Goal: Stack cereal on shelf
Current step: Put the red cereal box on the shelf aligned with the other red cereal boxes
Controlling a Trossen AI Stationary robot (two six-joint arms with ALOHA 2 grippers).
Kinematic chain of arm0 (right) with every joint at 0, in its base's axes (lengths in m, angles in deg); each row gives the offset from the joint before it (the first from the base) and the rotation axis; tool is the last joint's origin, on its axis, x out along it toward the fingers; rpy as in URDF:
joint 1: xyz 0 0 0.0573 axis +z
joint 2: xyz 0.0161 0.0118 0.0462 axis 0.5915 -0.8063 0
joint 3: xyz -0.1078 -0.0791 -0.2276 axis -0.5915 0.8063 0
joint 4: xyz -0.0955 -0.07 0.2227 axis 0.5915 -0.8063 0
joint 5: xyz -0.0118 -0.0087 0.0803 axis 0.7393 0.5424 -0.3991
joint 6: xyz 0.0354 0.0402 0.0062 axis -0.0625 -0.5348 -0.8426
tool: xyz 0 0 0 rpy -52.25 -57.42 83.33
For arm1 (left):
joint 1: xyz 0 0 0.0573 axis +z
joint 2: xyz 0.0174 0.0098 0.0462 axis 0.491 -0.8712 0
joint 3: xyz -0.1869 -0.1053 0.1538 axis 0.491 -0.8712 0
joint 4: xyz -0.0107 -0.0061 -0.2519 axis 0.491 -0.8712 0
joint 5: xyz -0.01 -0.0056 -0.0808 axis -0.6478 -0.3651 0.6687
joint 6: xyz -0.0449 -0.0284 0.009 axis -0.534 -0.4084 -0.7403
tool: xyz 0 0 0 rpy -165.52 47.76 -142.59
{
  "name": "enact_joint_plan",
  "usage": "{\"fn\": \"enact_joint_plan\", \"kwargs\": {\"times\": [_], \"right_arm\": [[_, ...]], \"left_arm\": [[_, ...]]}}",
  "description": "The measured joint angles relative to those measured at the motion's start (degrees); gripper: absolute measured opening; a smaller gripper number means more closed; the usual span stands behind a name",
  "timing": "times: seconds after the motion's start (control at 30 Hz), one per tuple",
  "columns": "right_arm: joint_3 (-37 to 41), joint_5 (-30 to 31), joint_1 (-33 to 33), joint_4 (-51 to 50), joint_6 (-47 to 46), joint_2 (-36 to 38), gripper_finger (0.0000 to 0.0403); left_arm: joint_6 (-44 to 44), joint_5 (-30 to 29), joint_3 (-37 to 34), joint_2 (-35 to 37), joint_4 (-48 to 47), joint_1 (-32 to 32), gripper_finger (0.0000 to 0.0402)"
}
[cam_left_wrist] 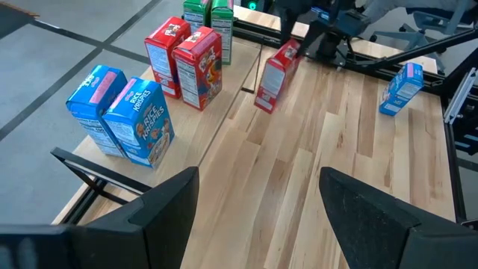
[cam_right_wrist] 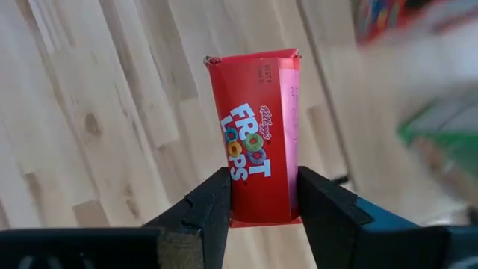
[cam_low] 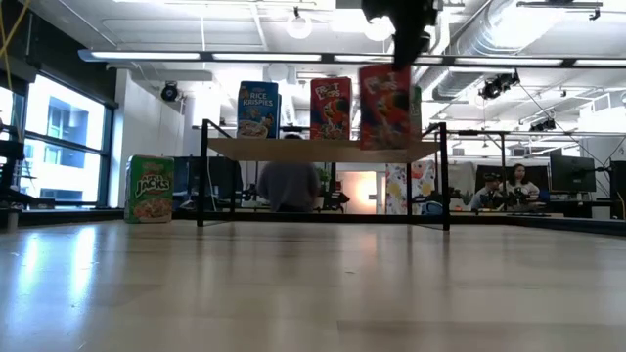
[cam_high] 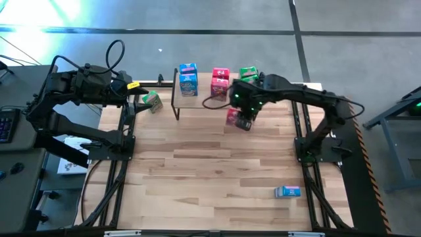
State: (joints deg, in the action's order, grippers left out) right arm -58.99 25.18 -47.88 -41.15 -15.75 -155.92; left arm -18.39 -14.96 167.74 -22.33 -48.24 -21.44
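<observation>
From my low view the right arm is cut off at the top edge; in my right wrist view, the upper-right boxes blur beyond reading.

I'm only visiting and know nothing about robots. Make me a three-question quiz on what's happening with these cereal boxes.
1. True or false: the right gripper holds a red Froot Loops box.
2. Which colour is the box lying alone near the table's front edge? A) green B) blue C) red
3. Fill in: the green Apple Jacks box beside the shelf stands on the ______.

Key:
1. True. Its fingers clamp the box, lifted off the table in front of the shelf.
2. B, the blue box.
3. Table, near the open left gripper.
</observation>
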Motion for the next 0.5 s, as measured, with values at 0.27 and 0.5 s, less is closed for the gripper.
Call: {"fn": "enact_joint_plan", "kwargs": {"times": [0.27,0.5], "right_arm": [[-16.84,1.27,-1.22,-5.34,10.36,-9.55,0.0139],[-26.53,1.09,-3.24,-7.25,16.91,-15.08,0.0139]], "left_arm": [[0.00,0.00,0.00,0.00,0.02,0.00,0.0269],[0.00,0.00,0.00,0.00,0.02,0.00,0.0269]]}}
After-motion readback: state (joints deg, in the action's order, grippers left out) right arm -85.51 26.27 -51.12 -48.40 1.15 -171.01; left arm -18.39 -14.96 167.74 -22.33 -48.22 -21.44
